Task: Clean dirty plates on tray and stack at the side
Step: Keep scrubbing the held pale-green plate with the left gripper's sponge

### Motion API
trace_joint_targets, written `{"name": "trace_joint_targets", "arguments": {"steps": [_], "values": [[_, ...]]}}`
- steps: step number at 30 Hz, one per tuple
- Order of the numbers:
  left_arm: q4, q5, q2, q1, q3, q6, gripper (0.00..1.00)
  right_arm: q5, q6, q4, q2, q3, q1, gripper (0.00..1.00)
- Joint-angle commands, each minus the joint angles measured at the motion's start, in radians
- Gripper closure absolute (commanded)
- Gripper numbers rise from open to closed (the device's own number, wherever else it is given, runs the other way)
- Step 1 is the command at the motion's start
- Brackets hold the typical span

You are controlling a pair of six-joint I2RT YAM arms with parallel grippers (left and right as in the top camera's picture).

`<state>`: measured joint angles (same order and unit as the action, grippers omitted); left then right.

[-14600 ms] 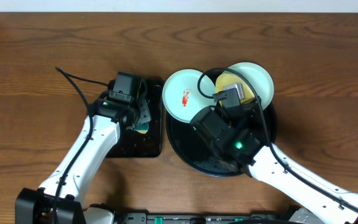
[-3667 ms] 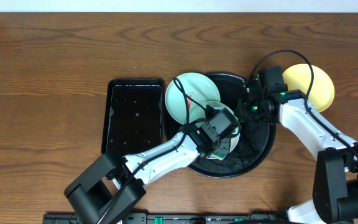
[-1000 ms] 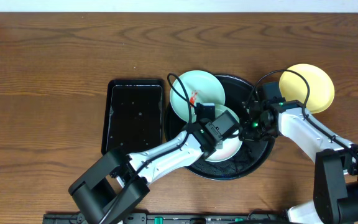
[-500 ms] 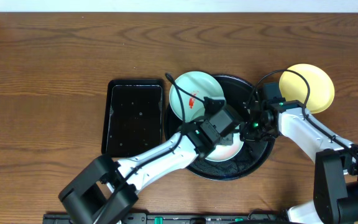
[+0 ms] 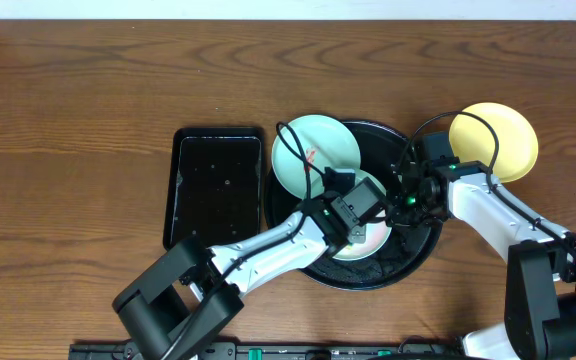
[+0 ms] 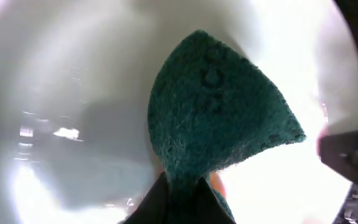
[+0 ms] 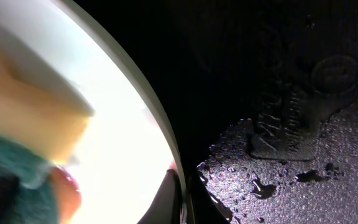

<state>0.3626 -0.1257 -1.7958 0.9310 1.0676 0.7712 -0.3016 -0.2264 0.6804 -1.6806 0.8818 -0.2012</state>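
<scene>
Clamping a sponge (image 6: 216, 112), left claw (image 6: 180, 196) hides the plate (image 6: 61, 74) whose rim right claw (image 7: 179, 193) pinches.

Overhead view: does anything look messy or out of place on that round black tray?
Yes. The pale green plate at the back left of the tray sits askew, overhanging the rim, and carries a red smear. Water drops speckle the tray floor. Nothing looks broken.
</scene>
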Motion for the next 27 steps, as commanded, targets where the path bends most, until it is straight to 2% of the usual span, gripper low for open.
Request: {"name": "trace_joint_targets", "arguments": {"steps": [1,6,9,17,27], "values": [[0.039,-0.153,0.037,-0.069,-0.010,-0.093,0.93,0.089,0.014,0.011,-0.006,-0.016,-0.014,0.99],[0.016,-0.140,0.151,-0.083,-0.001,-0.109,0.93,0.092,0.014,0.010,-0.006,-0.016,-0.014,0.99],[-0.024,-0.055,0.170,-0.083,-0.001,-0.103,0.92,0.092,0.014,0.007,-0.006,-0.016,-0.014,0.99],[-0.043,0.123,0.076,-0.072,-0.009,0.010,0.93,0.092,0.014,0.008,-0.006,-0.016,-0.014,0.99],[-0.055,0.257,-0.011,-0.010,-0.012,0.012,0.93,0.092,0.014,0.008,-0.006,-0.016,-0.014,0.99]]}}
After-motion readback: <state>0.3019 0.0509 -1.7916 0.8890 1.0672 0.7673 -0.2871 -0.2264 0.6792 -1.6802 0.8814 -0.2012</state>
